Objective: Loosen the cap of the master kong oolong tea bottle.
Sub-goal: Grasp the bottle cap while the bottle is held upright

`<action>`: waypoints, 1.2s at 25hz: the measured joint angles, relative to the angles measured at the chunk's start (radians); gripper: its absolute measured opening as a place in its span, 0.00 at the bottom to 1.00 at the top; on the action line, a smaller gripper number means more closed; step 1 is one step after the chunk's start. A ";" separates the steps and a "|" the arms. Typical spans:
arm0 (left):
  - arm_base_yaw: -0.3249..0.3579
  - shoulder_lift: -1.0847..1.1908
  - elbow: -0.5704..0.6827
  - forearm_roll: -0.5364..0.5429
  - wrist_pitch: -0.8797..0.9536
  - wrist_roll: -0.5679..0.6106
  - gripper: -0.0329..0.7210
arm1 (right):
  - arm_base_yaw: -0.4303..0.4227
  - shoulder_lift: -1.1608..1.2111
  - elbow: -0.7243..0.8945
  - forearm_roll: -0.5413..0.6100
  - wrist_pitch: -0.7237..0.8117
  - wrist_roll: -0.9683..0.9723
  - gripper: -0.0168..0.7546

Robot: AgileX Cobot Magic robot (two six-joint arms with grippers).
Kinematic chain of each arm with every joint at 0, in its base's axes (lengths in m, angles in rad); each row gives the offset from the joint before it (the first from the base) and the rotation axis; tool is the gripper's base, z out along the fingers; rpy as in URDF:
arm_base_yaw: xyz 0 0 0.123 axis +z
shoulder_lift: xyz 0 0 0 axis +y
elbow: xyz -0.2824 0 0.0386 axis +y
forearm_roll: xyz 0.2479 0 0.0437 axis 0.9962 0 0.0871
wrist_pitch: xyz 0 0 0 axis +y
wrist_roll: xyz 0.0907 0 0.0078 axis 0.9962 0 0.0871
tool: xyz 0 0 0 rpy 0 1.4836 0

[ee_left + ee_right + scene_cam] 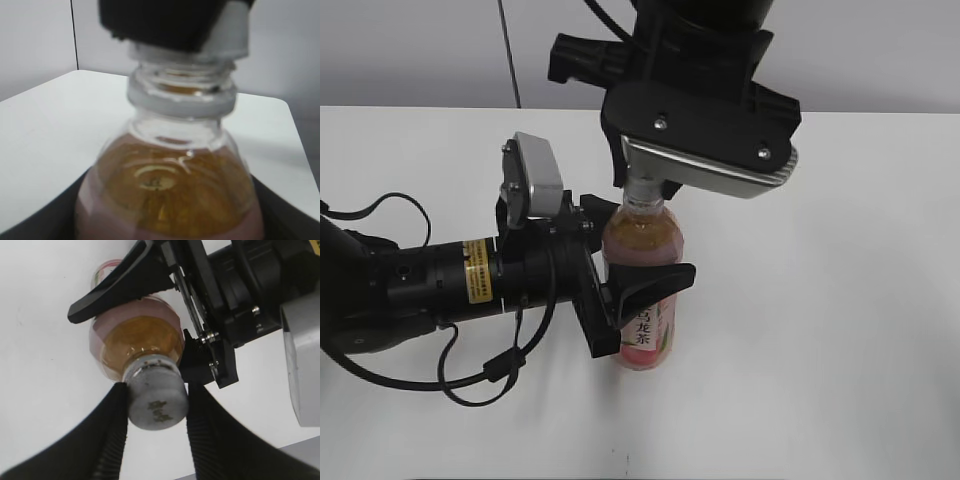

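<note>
Two grippers engaged. Right gripper (156,405): from above, ribbed fingers (112,430) pressed against both sides of the cap (157,400). Left gripper (635,300): clamped around the label of the master kong oolong tea bottle (645,285), which stands upright on the white table (820,350).

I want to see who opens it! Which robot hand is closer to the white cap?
Right. The right gripper pinches the cap from both sides; the left gripper clamps the tea bottle lower down, around its body.
</note>
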 joint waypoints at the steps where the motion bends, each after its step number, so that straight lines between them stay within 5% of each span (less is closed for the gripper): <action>1: 0.000 0.000 0.000 0.001 -0.001 -0.001 0.65 | 0.000 0.000 0.000 0.000 0.000 -0.007 0.38; 30: 0.000 0.000 0.000 0.000 -0.003 -0.005 0.65 | 0.000 -0.008 -0.035 0.012 0.000 -0.095 0.38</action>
